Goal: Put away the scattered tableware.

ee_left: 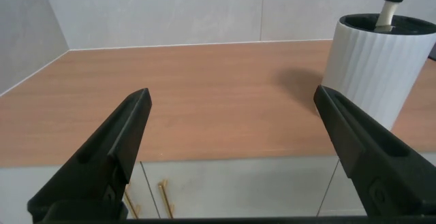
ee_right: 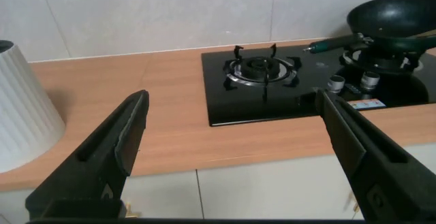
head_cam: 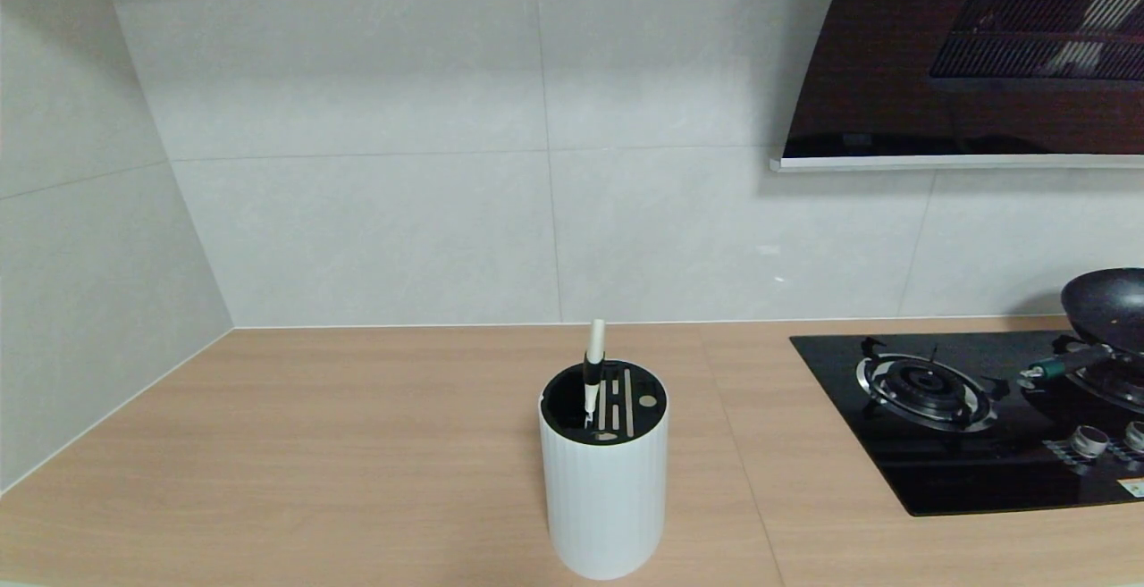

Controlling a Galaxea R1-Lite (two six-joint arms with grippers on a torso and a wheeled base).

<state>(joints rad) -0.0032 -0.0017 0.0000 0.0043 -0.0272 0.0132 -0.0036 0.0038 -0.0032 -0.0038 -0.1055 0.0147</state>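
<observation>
A white ribbed utensil holder (head_cam: 605, 480) with a black slotted top stands on the wooden counter (head_cam: 357, 444) near its front edge. One utensil with a cream and black handle (head_cam: 593, 368) sticks upright out of it. The holder (ee_left: 378, 67) and that handle (ee_left: 394, 3) also appear in the left wrist view, beyond my left gripper (ee_left: 231, 101), which is open and held off the counter's front edge with nothing between its fingers. My right gripper (ee_right: 231, 105) is open too, likewise in front of the counter, with the holder (ee_right: 20, 108) off to one side.
A black gas hob (head_cam: 974, 417) with burners and knobs takes up the counter's right side, and a dark wok (head_cam: 1108, 310) sits on its far burner. A range hood (head_cam: 965, 60) hangs above it. Tiled walls close the back and left. Cabinet doors (ee_left: 225, 190) lie below the counter.
</observation>
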